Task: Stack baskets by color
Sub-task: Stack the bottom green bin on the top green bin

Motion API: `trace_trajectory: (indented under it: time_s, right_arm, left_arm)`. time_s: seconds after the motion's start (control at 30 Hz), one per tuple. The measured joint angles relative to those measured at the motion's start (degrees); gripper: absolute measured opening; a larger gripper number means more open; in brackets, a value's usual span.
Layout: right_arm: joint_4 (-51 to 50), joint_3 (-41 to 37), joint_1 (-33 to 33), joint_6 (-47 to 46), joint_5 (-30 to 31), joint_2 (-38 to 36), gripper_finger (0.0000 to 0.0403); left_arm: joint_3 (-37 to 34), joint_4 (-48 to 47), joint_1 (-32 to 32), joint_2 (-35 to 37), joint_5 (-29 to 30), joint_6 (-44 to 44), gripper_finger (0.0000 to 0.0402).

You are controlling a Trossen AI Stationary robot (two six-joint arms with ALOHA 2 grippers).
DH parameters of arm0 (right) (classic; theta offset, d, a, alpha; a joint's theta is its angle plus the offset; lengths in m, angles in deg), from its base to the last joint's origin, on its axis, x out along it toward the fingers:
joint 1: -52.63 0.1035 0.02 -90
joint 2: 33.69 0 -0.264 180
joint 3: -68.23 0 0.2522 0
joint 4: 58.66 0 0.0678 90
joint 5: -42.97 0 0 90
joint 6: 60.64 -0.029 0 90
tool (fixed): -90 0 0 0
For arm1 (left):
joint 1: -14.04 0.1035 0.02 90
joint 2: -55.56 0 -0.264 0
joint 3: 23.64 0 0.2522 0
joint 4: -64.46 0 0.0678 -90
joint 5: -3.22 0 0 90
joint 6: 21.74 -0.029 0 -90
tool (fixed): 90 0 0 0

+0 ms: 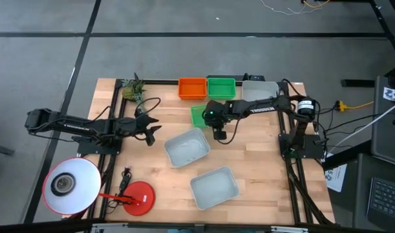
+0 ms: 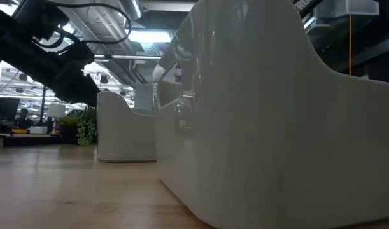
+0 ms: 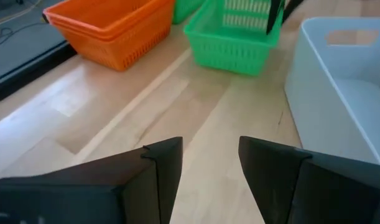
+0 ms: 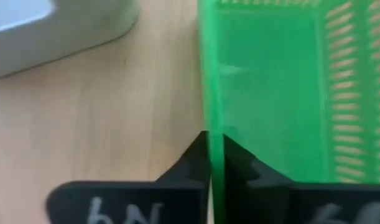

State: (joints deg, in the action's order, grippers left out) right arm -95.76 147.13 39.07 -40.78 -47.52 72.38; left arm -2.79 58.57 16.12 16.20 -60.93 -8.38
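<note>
Where its slatted plastic wall rises, right hand pinches green basket.

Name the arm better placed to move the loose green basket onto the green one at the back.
Right. The right gripper is already shut on the loose green basket's wall, near the back green basket. The left gripper hangs open over bare table, farther away.

Orange basket, green baskets (slatted), grey baskets
</note>
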Motion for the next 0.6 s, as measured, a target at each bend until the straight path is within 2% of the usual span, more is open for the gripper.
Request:
trace_trajectory:
  time_s: [0.13, 0.23, 0.33, 0.5, 0.6]
  right_arm:
    - [-3.2, 1.7, 0.6, -1.1, 0.0, -3.5, 0.0004]
    - [-11.6, 4.8, 1.3, -1.7, 2.1, -6.6, 0.0002]
    - [-19.0, 8.1, 2.3, -1.8, 10.4, -10.6, 0.0002]
    - [-22.5, 10.6, 2.0, -1.0, 24.6, -17.7, 0.0001]
    - [-22.3, 10.6, -0.7, 1.7, 28.7, -21.8, 0.0001]
  left_arm:
    - [0.0, 0.1, -0.5, 0.0, 0.0, 0.0, 0.0151]
    - [0.0, 0.4, -1.1, 0.0, 0.0, 0.0, 0.0151]
    - [0.0, 0.4, -1.7, 0.0, 0.0, 0.0, 0.0151]
    - [0.0, 0.4, -1.9, 0.0, 0.0, 0.0, 0.0151]
    - [0.0, 0.4, -1.9, 0.0, 0.0, 0.0, 0.0151]
